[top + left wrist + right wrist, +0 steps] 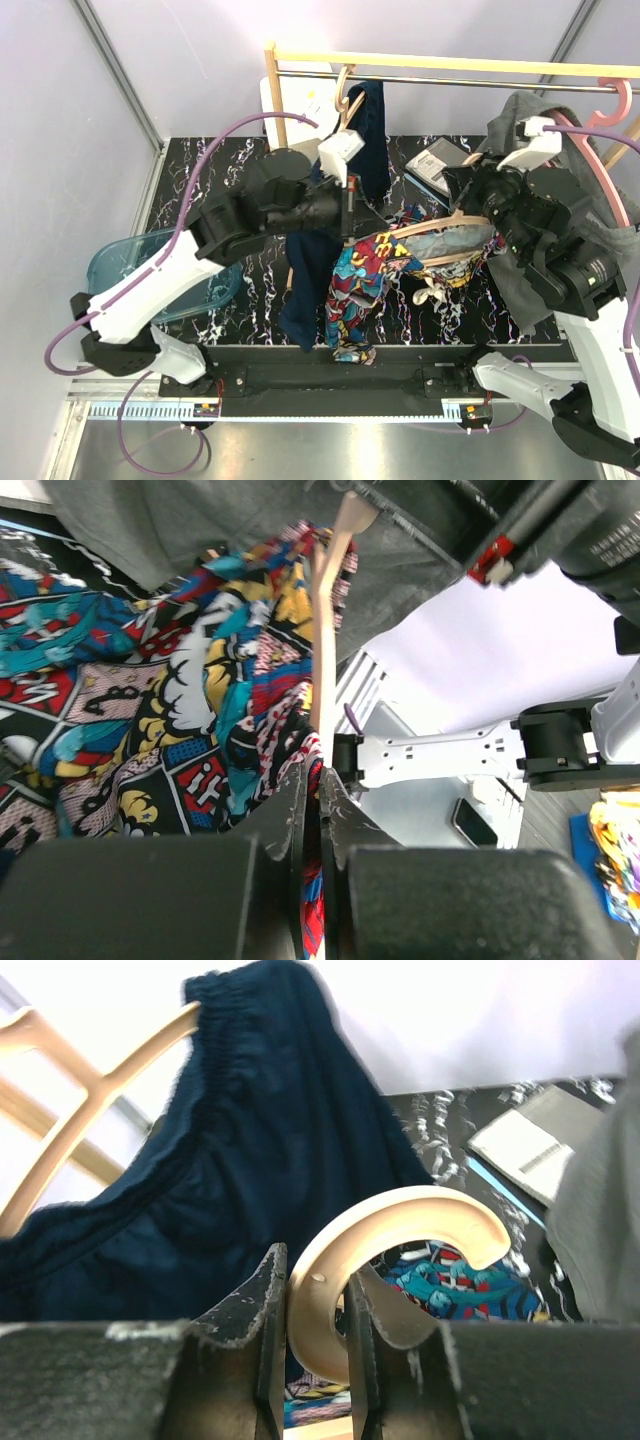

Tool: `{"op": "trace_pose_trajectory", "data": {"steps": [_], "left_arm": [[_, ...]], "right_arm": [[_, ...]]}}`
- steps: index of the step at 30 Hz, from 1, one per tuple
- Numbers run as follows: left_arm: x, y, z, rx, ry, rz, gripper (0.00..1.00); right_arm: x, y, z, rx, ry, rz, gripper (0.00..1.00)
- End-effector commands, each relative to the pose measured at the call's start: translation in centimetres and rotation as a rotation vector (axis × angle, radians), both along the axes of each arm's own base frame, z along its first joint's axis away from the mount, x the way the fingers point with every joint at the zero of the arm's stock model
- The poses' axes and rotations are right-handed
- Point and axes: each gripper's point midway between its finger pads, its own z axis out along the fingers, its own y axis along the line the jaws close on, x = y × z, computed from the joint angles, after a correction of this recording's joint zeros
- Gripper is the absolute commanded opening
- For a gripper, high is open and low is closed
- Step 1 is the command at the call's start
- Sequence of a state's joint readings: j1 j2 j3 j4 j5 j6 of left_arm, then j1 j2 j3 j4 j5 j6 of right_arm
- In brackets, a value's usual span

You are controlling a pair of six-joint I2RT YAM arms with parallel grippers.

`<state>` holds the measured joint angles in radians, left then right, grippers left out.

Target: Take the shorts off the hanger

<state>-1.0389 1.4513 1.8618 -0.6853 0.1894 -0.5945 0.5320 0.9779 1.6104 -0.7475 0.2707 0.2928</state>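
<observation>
**A:** Cloth first: the left gripper [318,785] is clenched on the print shorts [150,710], right at the left tip of the hanger [327,610].

**B:** Where are those shorts?

**A:** Strung along that hanger above the middle of the table [470,320], with one leg drooping toward the near edge.

**B:** And the hanger's long axis?

**A:** It runs left to right between the two arms. The waistband follows it and the legs hang crosswise.

**B:** What about the right end?

**A:** There the right gripper [315,1290] grasps the hook [400,1215], jaws tight on either side.

**B:** So what does the coming move turn on?

**A:** In my judgement the left arm is nearer the cloth, so it slides the waistband leftward off the tip while the right arm braces. The band could snag there.

**B:** And the others?

**A:** The navy shorts [250,1160] hang behind and the grey shorts [520,115] are far right.
</observation>
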Motion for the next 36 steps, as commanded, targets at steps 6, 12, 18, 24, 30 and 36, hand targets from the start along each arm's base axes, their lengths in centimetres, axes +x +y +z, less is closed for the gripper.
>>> {"op": "trace_pose_trajectory", "data": {"steps": [6, 12, 18, 24, 30, 36], "left_arm": [[-1.6, 6.8, 2.6, -0.086, -0.175, 0.083, 0.00], [-2.8, 11.0, 3.3, -0.144, -0.207, 0.152, 0.00], [-3.0, 9.4, 2.7, -0.159, -0.171, 0.107, 0.00], [-2.7, 8.0, 2.4, -0.140, -0.186, 0.071, 0.00], [-2.6, 11.1, 0.6, -0.023, -0.248, 0.111, 0.00], [-6.3, 16.0, 0.4, 0.045, -0.364, 0.002, 0.00]], "right_arm": [[-1.1, -6.0, 0.5, 0.202, 0.002, -0.349, 0.00], [-1.9, -6.4, 1.2, 0.298, -0.013, -0.358, 0.00], [-2.3, 1.5, 4.1, 0.463, 0.012, 0.037, 0.00], [-5.4, 9.9, 9.1, 0.729, 0.045, 0.547, 0.00], [-6.4, 8.7, 13.0, 0.757, -0.048, 0.549, 0.00], [-5.5, 6.1, 12.6, 0.651, -0.086, 0.384, 0.00]]}}
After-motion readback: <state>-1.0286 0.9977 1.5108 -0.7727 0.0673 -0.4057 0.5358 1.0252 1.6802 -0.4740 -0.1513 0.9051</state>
